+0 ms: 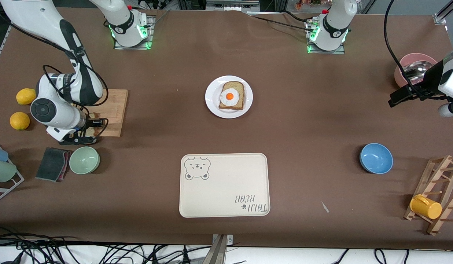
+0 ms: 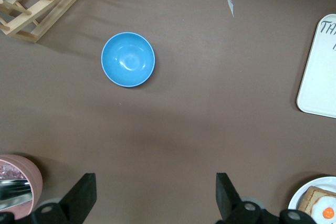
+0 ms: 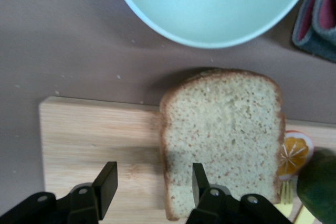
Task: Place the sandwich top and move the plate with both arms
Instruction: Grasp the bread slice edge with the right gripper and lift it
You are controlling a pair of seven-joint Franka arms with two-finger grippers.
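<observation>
- Pale white-bread sandwich top point(image 3: 223, 140) lies on the wooden cutting board point(image 3: 94, 135), overhanging its edge by the pale green bowl point(image 3: 210, 3).
- Right hand point(image 3: 152, 182) hovers released, 1 finger over the crust; centre both fingers astride the slice first.
- Left hand point(image 2: 155, 195), released, waits above the desk point(image 2: 210, 103).
- Round white plate point(image 1: 212, 104) sits mid-desk.

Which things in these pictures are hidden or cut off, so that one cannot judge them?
- Front view: the right gripper and arm cover the sandwich top on the cutting board.
- Right wrist view: orange slice and a green thing beside the bread, cut off by the edge.
- Left wrist view: plate cut at the corner.
</observation>
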